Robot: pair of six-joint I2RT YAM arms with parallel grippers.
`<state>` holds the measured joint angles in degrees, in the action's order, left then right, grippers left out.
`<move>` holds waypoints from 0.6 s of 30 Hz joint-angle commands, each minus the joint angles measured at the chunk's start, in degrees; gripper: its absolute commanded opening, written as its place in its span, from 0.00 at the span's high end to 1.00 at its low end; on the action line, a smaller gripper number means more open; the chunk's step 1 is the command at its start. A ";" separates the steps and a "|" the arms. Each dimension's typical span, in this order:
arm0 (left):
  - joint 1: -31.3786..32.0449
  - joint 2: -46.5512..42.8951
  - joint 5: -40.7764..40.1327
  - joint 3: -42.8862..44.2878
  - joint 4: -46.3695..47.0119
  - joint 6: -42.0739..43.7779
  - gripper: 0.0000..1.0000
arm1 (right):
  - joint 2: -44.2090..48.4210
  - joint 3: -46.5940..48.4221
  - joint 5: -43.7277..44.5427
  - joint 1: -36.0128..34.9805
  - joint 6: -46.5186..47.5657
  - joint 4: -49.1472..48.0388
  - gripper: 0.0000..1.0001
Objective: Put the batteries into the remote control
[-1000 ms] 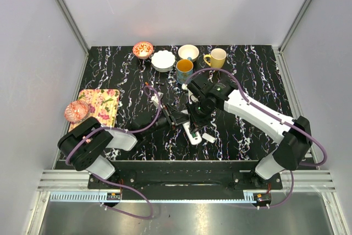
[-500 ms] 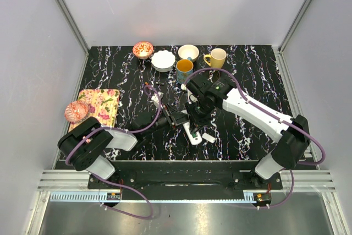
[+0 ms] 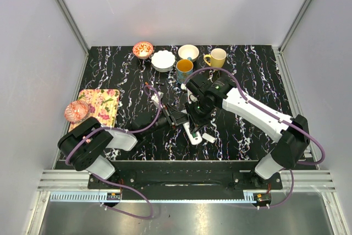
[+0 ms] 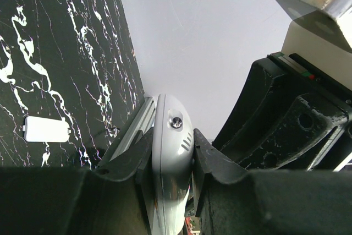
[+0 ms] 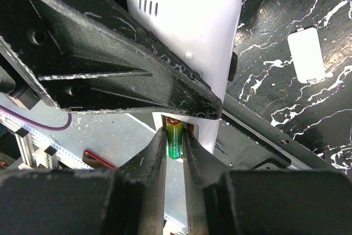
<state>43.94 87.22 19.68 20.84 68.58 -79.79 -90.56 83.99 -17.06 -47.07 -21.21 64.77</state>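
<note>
One remote control (image 3: 193, 134) is held up above the middle of the table (image 3: 110, 75), just in front of the arms' bases. In the top view its long axis runs diagonally, far-left to near-right. The left gripper (image 4: 171, 137) has its jaws clamped on the remote's sides, and the rounded tip with its small bulb points out past the fingertips. The right gripper (image 5: 174, 135) hangs over the remote, jaws opening just over one green battery (image 5: 174, 142) at the white body's slot. One small white cover (image 3: 208, 137) lies flat on the table, lower than the remote. At the far edge stand three bowls and two mugs
</note>
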 commanded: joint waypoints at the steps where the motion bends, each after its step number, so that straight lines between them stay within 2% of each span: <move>1: 0.62 -0.91 0.36 1.40 22.30 -2.47 1.00 | -0.67 1.62 1.33 0.14 0.56 -0.88 0.77; 18: 0.35 0.23 0.18 1.39 22.74 -2.92 1.00 | -0.31 2.76 2.64 0.05 0.73 0.18 0.68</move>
<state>43.94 87.61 19.51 20.84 68.75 -80.79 -90.63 84.23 -17.04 -47.09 -21.21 64.75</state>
